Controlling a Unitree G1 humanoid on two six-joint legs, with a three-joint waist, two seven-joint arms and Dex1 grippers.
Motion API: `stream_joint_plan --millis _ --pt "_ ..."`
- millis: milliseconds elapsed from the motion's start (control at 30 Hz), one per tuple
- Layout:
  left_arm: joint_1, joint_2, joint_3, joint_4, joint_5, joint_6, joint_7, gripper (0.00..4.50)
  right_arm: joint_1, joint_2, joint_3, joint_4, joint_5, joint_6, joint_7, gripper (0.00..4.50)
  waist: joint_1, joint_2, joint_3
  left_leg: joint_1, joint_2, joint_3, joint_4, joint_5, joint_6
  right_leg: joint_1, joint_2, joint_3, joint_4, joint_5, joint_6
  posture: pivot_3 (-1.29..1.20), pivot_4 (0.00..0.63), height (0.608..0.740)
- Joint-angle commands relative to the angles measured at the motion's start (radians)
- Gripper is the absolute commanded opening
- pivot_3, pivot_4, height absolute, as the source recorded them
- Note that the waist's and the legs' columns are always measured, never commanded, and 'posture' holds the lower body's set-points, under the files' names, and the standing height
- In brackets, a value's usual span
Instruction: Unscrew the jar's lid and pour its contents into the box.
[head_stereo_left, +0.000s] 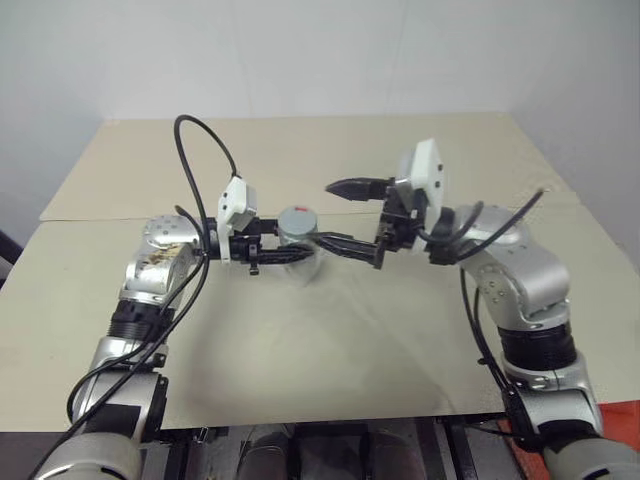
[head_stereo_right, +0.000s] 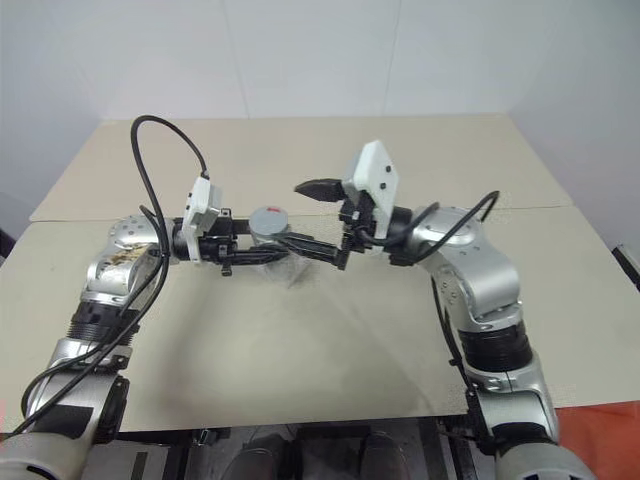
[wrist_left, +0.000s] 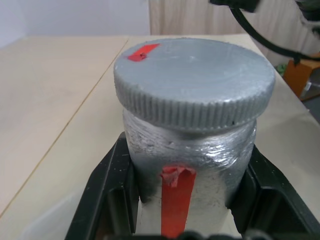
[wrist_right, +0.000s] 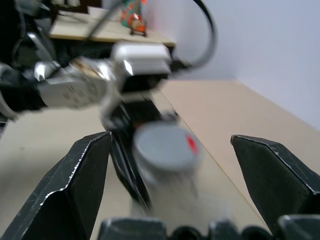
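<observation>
So that the lid (head_stereo_left: 297, 218) can be turned, the jar (wrist_left: 187, 200) is clamped upright above the table (head_stereo_left: 330, 340) by the left gripper (head_stereo_left: 285, 255); the right gripper (head_stereo_left: 345, 215) is held spread just beside the lid.

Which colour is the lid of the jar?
The lid is grey, with a small red mark near its edge; the left wrist view shows it best.

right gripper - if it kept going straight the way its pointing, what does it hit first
Most likely the grey lid of the jar that the left gripper holds. The right gripper is open, with the lid centred between its fingers, though the gap between them is hard to judge.
</observation>
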Motion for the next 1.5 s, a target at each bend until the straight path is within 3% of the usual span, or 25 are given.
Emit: stream_joint_plan --millis 33,400,1000,1500 --pt "-0.032 -0.003 0.01 -0.006 0.0 -0.021 0.003 1.98 -0.042 0.034 0.059 0.012 -0.063 -0.018 -0.046 4.45 -0.001 0.0 0.0 0.0 0.0 0.0 0.0 0.0 0.0 0.0 0.0 0.0 0.0 0.0 0.0 0.0 0.15 0.74" --pt "-0.006 0.006 0.024 -0.035 -0.007 -0.011 -0.001 1.98 -0.106 0.103 0.077 0.139 -0.15 -0.037 -0.112 4.45 0.0 0.0 0.0 0.0 0.0 0.0 0.0 0.0 0.0 0.0 0.0 0.0 0.0 0.0 0.0 0.0 0.15 0.74" --pt "0.002 0.033 0.028 -0.037 -0.012 -0.008 -0.015 1.98 -0.04 -0.007 -0.004 0.099 -0.087 -0.031 -0.051 4.45 -0.001 0.0 0.0 0.0 0.0 0.0 0.0 0.0 0.0 0.0 0.0 0.0 0.0 0.0 0.0 0.0 0.15 0.74" --pt "-0.001 0.028 0.019 -0.031 -0.008 -0.013 -0.005 1.98 0.013 -0.035 -0.006 -0.019 -0.013 -0.005 0.005 4.45 0.0 0.0 0.0 0.0 0.0 0.0 0.0 0.0 0.0 0.0 0.0 0.0 0.0 0.0 0.0 0.0 0.15 0.74"
